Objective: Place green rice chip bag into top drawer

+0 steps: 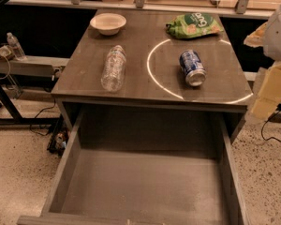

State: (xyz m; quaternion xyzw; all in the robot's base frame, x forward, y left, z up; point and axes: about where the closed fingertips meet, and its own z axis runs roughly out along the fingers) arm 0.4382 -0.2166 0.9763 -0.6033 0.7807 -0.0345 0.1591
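The green rice chip bag (194, 26) lies on the grey table top (145, 86) at its far right corner, with its dark green logo facing up. The top drawer (145, 186) is pulled wide open below the table's front edge, and nothing shows inside it. My gripper (268, 92) shows as pale yellow and white parts at the right edge of the view, beside the table's right side. It is well apart from the bag and holds nothing that I can see.
A blue soda can (192, 68) lies on its side in front of the bag. A clear plastic bottle (114, 67) lies at centre left. A white bowl (108, 23) stands at the far left. A bright light ring crosses the table top.
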